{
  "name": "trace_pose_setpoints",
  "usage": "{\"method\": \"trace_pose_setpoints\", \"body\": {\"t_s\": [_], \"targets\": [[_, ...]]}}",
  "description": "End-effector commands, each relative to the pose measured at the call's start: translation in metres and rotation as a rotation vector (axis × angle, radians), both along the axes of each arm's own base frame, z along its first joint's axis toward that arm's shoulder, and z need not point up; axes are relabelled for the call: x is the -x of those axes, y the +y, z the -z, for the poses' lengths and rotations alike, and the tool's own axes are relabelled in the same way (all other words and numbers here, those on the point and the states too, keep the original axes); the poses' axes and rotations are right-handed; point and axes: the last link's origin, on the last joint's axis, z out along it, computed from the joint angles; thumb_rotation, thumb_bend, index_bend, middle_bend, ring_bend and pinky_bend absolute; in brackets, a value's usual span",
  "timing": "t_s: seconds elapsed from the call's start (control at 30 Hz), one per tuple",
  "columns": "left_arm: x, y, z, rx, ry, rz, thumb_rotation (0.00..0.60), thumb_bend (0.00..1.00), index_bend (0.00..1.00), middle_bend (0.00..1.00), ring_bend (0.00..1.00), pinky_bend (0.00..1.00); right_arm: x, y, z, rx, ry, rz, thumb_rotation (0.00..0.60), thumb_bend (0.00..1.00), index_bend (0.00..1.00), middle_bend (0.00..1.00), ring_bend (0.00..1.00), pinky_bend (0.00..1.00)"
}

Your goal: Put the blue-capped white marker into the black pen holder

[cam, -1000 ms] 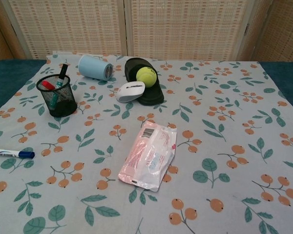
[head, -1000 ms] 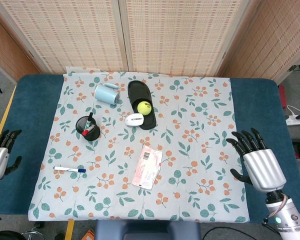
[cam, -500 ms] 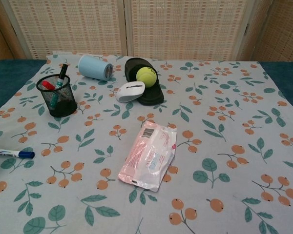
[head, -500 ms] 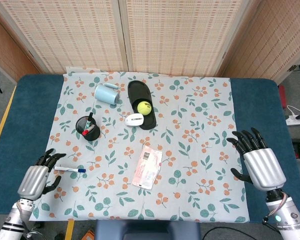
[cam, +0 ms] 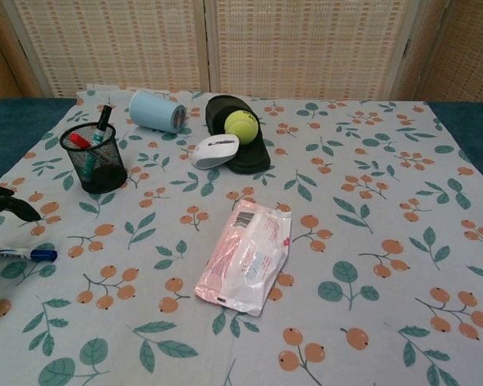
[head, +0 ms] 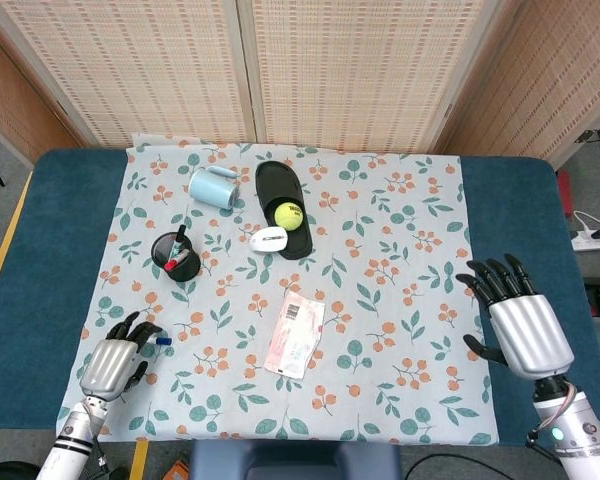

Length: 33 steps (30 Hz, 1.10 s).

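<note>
At seven o'clock on the surface, the left hand (head: pixel 114 362) hangs over the blue-capped white marker (cam: pixel 20 254), fingers apart, grasping nothing. At four o'clock the right hand (head: pixel 515 320) hangs released, fingers spread. Farther off at ten o'clock stands the black pen holder (head: pixel 175 256).

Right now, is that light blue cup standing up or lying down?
Lying down. The light blue cup rests on its side on the tablecloth, its round end facing right toward the black tray.
</note>
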Motion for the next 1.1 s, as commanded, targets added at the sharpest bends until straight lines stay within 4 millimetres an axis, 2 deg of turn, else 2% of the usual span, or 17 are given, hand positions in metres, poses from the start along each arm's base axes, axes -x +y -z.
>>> {"method": "trace_pose_setpoints", "body": {"t_s": [0.03,0.37,0.77,1.1], "targets": [[0.005,0.003,0.017,0.01,0.048,0.001,0.6,0.37,0.26,0.22,0.05,0.18,0.001,0.0,0.0,0.003,0.0,0.002,0.6,0.1,0.21,0.13,0.09,0.0],[0.013,0.011,0.037,-0.026,0.067,-0.014,0.6,0.37,0.29,0.24,0.05,0.18,0.003,-0.003,0.0,-0.005,0.0,0.012,0.6,0.1,0.21,0.13,0.09,0.0],[0.019,0.016,0.041,-0.054,0.088,-0.015,0.6,0.37,0.4,0.38,0.1,0.19,0.005,-0.004,-0.001,0.003,0.001,0.02,0.6,0.1,0.22,0.13,0.09,0.0],[0.019,0.017,0.041,-0.102,0.111,-0.004,0.6,0.37,0.51,0.51,0.18,0.23,0.005,-0.004,0.0,-0.003,-0.001,0.021,0.6,0.1,0.23,0.13,0.09,0.0]]}}
